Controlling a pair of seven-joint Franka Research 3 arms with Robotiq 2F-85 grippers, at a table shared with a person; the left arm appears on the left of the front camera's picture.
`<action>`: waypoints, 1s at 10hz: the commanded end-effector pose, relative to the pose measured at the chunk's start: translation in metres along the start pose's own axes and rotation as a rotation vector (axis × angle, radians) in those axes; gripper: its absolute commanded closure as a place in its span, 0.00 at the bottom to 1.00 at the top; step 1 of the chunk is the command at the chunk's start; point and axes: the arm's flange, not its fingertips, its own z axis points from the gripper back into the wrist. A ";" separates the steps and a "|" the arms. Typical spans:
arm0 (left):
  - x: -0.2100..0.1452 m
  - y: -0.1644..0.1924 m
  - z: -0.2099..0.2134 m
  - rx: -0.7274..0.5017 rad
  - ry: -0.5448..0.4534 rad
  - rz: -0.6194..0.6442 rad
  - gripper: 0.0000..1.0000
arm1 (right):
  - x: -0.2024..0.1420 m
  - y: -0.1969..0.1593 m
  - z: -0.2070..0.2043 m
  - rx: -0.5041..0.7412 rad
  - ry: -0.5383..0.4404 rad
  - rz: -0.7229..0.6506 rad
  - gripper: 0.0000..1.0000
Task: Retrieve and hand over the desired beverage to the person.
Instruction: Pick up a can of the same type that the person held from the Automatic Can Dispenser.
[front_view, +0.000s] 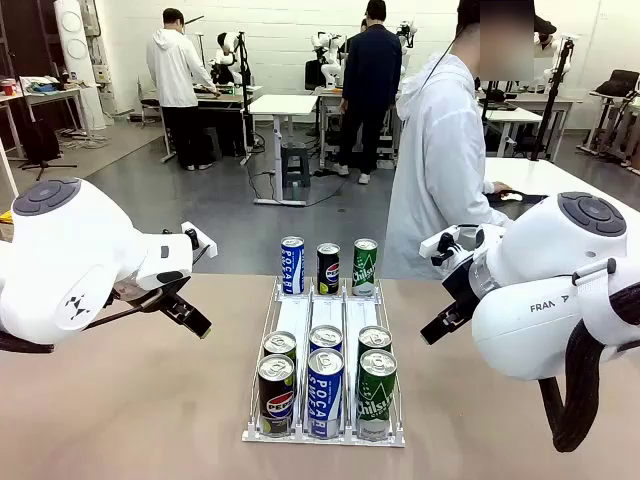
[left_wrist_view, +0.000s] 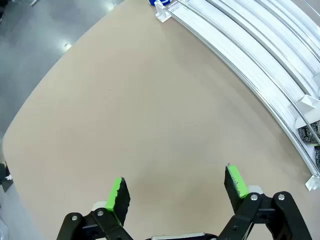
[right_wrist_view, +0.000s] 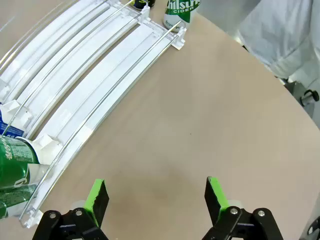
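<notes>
drinks run on hold: my left jaws hang spread wide above the bare surface (left_wrist_view: 125, 100), green pads (left_wrist_view: 116, 194) with nothing between them, the white rack (left_wrist_view: 240, 45) curving past on one side. my right jaws are just as wide and just as empty on the rack's other side, a green cider can (right_wrist_view: 180, 10) standing at the far end of the nearest lane.

from the front, my left arm (front_view: 70, 260) and right arm (front_view: 545, 290) flank the rack, both drawn back toward the near edge, wrists tipped down at the surface. the rack carries three lanes: black cola cans (front_view: 277, 393) on my left, blue cans (front_view: 325, 390) in the middle, green cans (front_view: 376, 392) on my right, two at the near end of each and, at the far end, one blue, one black and one green from left to right.

the person (front_view: 440, 170) stands at the far side, just beyond the rack's right corner, turned side-on, one hand (front_view: 500, 190) down at another table behind. i cannot tell which drink is wanted.

as i judge it, the choosing comes first, so i should commit to no lane until the choice is plain. then the arm on that lane's side should go. it should close the pads around the middle of the front can and lift straight up, clear of the rails and the neighbouring can. the can should stay upright on the way across to the person.
</notes>
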 end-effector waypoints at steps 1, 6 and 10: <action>0.000 0.000 0.000 0.000 0.000 0.000 0.00 | 0.000 0.000 0.000 0.000 0.000 0.000 0.00; 0.000 0.000 0.000 0.000 0.000 0.000 0.00 | 0.000 0.000 0.000 0.000 0.000 0.000 0.00; 0.000 0.000 0.000 0.000 0.000 0.000 0.00 | 0.000 0.000 0.000 0.000 0.000 0.000 0.00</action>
